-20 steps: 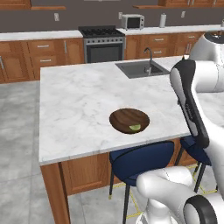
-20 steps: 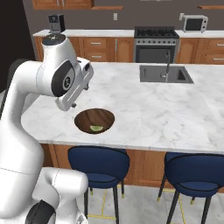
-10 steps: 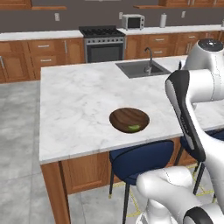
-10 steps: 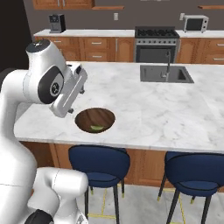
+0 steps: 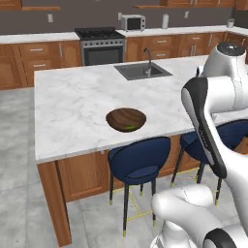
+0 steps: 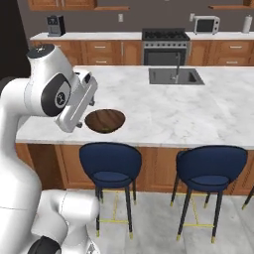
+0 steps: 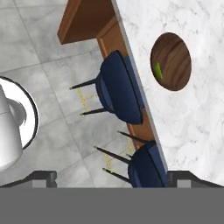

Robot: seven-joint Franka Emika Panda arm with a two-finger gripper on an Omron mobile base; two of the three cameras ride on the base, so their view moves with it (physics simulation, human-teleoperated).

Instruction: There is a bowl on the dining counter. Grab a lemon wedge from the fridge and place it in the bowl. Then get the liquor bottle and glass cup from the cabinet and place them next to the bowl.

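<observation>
Done: we see the lemon wedge (image 7: 158, 71) lying in the bowl (image 5: 126, 119), toward its 6 o'clock edge.
Bowl: on the marble surface (image 5: 72, 101), near its front edge.
End effector (image 7: 112, 177): fingers apart, empty.
Left: we judge bottle and cup remain.

Two navy-blue stools (image 6: 110, 163) (image 6: 211, 168) on dark legs stand on the grey tiled floor (image 5: 19, 203), and along the far wall run wooden drawer counters (image 5: 38, 60) with a black stove (image 5: 102, 44), a microwave (image 6: 207, 24), a coffee machine (image 6: 55, 25) and a paper-towel roll (image 6: 247, 22).
</observation>
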